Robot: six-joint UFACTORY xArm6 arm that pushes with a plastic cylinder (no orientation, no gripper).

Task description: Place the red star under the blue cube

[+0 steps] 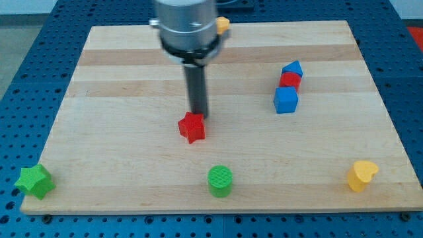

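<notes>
No pincer fitted, nothing held. My tip (198,116) touching far edge of red star (192,127). Blue cube (285,100) well right; star best pushed from left, stopped just near of cube.

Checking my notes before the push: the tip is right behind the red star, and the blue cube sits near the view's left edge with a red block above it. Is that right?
One thing is wrong: the blue cube sits toward the view's right, not near its left edge. The camera view shows this. The rest holds: my tip is at the red star on its upper side, and a red block is just above the cube.
</notes>
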